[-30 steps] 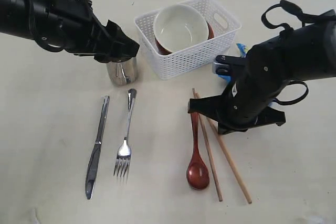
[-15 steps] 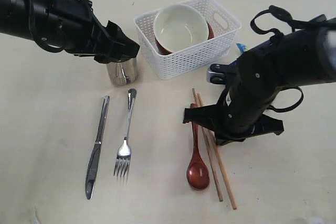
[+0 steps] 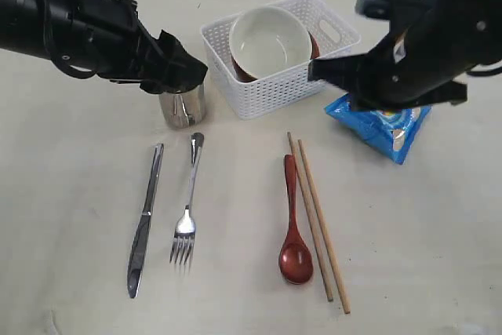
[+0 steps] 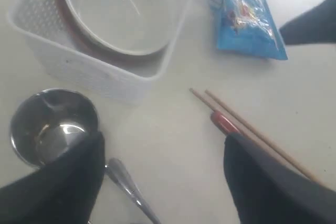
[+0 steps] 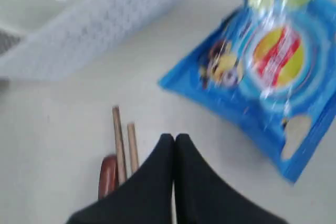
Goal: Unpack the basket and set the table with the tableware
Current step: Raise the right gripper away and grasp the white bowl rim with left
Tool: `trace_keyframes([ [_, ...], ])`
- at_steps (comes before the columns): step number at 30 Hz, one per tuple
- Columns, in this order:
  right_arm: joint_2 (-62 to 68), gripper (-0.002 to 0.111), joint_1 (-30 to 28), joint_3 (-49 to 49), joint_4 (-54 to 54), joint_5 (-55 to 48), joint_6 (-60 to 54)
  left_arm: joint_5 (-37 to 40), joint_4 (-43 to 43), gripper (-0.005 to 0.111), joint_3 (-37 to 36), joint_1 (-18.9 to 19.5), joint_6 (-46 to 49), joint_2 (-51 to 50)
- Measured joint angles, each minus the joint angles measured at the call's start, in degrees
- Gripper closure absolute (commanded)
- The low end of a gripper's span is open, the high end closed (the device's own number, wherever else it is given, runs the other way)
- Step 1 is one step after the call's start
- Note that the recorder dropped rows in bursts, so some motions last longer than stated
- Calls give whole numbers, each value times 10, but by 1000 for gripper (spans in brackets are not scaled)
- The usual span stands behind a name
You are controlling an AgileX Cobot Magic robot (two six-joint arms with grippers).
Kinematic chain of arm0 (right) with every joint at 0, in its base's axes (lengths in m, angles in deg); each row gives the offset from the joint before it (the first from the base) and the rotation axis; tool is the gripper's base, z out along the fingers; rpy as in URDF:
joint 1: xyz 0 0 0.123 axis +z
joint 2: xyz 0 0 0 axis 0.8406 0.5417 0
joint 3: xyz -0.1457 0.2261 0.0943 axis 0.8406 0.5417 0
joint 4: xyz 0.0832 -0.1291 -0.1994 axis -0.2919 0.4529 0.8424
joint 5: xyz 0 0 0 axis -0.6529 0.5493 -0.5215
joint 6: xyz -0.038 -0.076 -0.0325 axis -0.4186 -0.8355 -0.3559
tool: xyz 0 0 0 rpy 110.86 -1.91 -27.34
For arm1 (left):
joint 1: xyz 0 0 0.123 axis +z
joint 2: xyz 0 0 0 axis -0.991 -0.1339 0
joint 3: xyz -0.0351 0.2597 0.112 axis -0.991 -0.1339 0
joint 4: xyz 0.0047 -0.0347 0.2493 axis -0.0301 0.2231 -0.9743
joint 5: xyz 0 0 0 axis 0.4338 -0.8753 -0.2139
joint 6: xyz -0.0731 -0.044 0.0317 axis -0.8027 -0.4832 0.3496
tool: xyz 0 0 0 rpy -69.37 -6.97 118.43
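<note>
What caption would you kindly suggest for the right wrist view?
Shut right gripper near the chopsticks, blue chip bag and white basket.

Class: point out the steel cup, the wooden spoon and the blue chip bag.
steel cup (image 3: 182, 109), exterior view, on its side wall.
wooden spoon (image 3: 296, 260), exterior view, on its bowl.
blue chip bag (image 3: 388, 127), exterior view, on its front face.

Pale beige bench (image 3: 70, 194), faint specks; white mesh basket (image 3: 274, 92) sits at far middle, shiny steel cup (image 3: 182, 107) upright just left of it, blue chip bag (image 3: 380, 127) flat to the basket's right, apart from it. Nearer the front on the left, steel knife (image 3: 146, 217) and steel fork (image 3: 188, 202) lie side by side, not touching, tines toward the near edge; right of centre lies a reddish-brown spoon (image 3: 293, 225), scoop end nearest, with two thin wooden chopsticks (image 3: 318, 217) just beside it, close together, slightly angled.
</note>
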Motion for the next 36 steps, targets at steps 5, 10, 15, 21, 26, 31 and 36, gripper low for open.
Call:
trace_keyframes([
  [5, -5, 109, -98, -32, 8, 105, -92, -80, 0, 29, 9, 0, -19, -4],
  [10, 19, 109, -170, -32, 9, 159, -170, -42, 0, 29, 136, 0, -21, -98],
  [15, 49, 109, -188, -32, 9, 152, -227, 13, -34, 29, 263, 0, -58, -209],
  [21, 63, 109, -189, -32, 9, 187, -264, 37, -144, 29, 363, 0, -151, -303],
  [26, 63, 109, -189, -32, 9, 207, -268, 34, -171, 29, 399, 0, -171, -343],
  [31, 63, 109, -189, -32, 9, 211, -269, 26, -176, 32, 403, 0, -173, -368],
  [36, 63, 109, -189, -32, 9, 215, -269, 26, -179, 43, 403, 0, -173, -382],
])
